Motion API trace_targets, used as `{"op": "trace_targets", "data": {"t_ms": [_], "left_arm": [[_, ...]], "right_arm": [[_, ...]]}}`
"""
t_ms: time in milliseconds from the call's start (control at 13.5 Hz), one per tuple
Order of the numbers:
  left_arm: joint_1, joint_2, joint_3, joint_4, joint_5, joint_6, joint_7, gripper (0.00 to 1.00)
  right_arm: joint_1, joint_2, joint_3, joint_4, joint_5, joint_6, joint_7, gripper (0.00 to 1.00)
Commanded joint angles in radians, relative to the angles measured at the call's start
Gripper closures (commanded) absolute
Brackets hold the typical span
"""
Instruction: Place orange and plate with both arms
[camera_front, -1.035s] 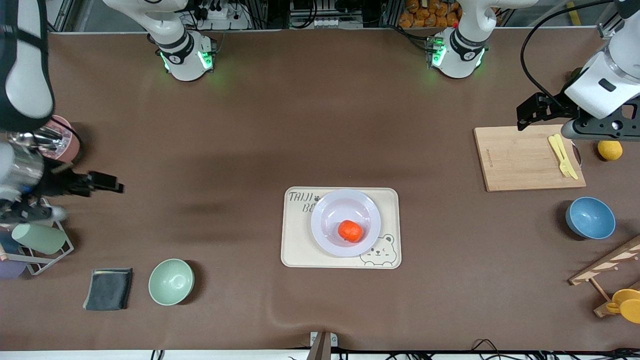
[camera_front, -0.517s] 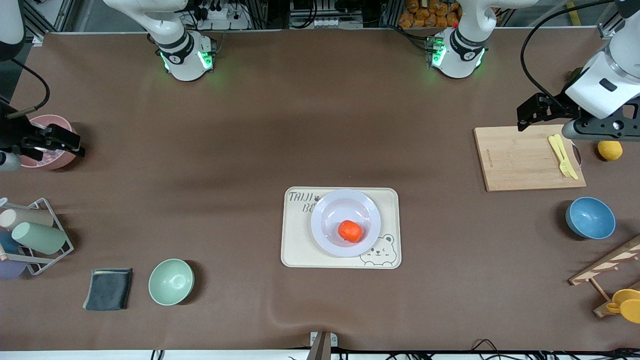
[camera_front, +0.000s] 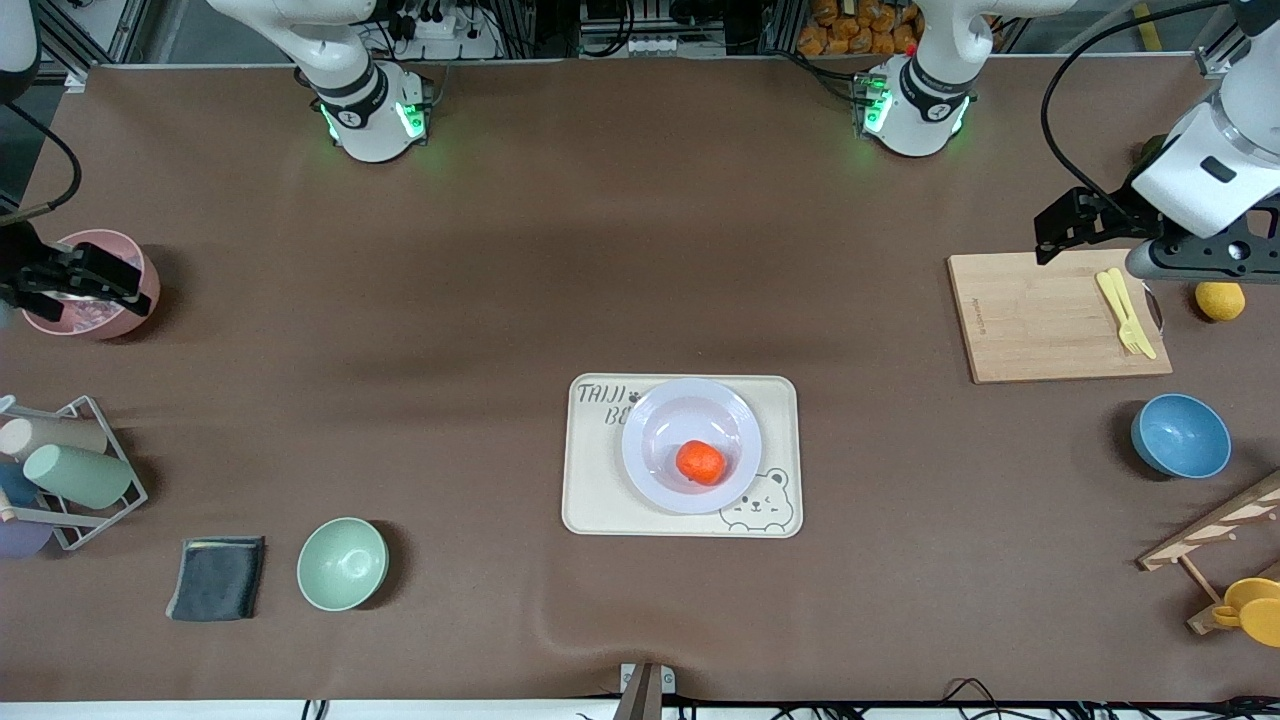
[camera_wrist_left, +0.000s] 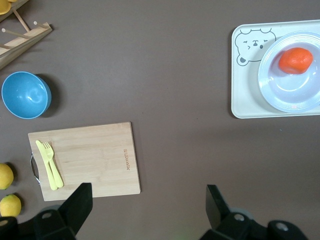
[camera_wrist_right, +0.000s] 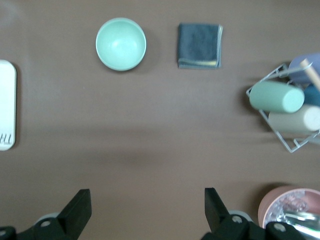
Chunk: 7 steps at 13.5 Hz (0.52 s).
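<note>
The orange (camera_front: 699, 462) lies in the white plate (camera_front: 650, 420), which rests on the cream bear tray (camera_front: 600, 500) at the middle of the table. The left wrist view shows the orange (camera_wrist_left: 296, 59), the plate (camera_wrist_left: 280, 92) and the tray (camera_wrist_left: 245, 80) well away from its fingers. My left gripper (camera_front: 1075, 222) hangs open and empty over the wooden cutting board's edge; its own view shows the left gripper (camera_wrist_left: 145, 207) above bare table. My right gripper (camera_front: 80, 278) is open and empty beside the pink bowl (camera_front: 95, 320); the right gripper (camera_wrist_right: 147, 210) has only table beneath it.
The cutting board (camera_front: 1050, 315) carries a yellow fork (camera_front: 1125, 310), with a lemon (camera_front: 1220, 300) and a blue bowl (camera_front: 1180, 435) nearby. At the right arm's end stand a cup rack (camera_front: 70, 470), a grey cloth (camera_front: 217, 577) and a pale green bowl (camera_front: 342, 563).
The right arm has drawn back from over the cup rack to beside the pink bowl at its end of the table. The left arm, orange and plate have not moved.
</note>
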Motion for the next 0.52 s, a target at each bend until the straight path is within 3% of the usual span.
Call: {"op": "trace_targets", "data": {"t_ms": [0,443], "left_arm": [[0.002,0.007,0.001,0.016,-0.014,0.005,-0.012,0.00],[-0.003,0.004,-0.001,0.016,-0.014,0.012,-0.012,0.00]], "right_arm": [[-0.026,0.002,0.028,0.024,-0.019,-0.002,0.003,0.00],[-0.031,0.002,0.027,0.021,-0.019,-0.003,0.003,0.00]]}}
